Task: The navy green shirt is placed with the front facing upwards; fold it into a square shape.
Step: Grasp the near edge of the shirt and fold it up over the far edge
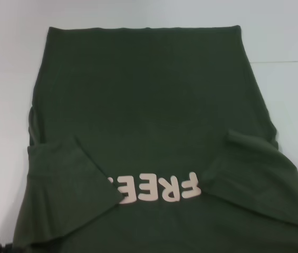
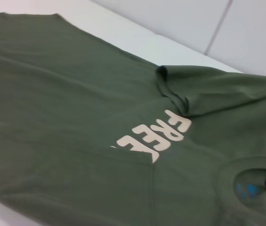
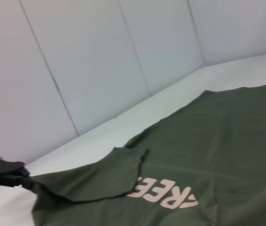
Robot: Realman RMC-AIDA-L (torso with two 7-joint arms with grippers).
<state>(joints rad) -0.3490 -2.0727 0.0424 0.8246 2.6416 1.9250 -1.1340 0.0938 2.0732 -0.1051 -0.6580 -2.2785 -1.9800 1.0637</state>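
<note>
Here the navy green shirt (image 1: 149,105) lies spread front-up on the white tabletop (image 1: 291,37), its hem at the far edge. Both short sleeves are folded inward over the chest, the left one (image 1: 72,182) covering the end of the pale lettering (image 1: 159,188). The left gripper (image 3: 5,175) shows in the right wrist view beside that sleeve's edge; whether it clamps the cloth I cannot tell. The right gripper is out of sight
</note>
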